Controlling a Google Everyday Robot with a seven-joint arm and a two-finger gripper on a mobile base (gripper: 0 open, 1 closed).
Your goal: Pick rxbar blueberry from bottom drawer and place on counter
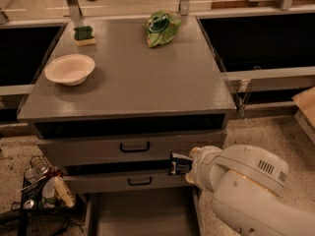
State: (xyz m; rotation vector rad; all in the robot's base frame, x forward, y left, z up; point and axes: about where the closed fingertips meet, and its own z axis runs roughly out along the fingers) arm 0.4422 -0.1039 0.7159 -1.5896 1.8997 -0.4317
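The rxbar blueberry (179, 163), a small dark wrapper with pale print, is held in the air in front of the two upper drawers, at the right. My gripper (187, 165) is shut on it at the end of my white arm (241, 181), which comes in from the lower right; the fingers are mostly hidden behind the wrist. The bottom drawer (142, 215) is pulled open below, showing its bare grey floor. The counter (142, 82) is above, its front edge well over the bar.
On the counter are a white bowl (70, 69) at the left, a green-and-yellow sponge (84, 35) at the back left and a green chip bag (162, 27) at the back. A wire basket of items (42, 188) stands on the floor at the left. Dark bins flank the cabinet.
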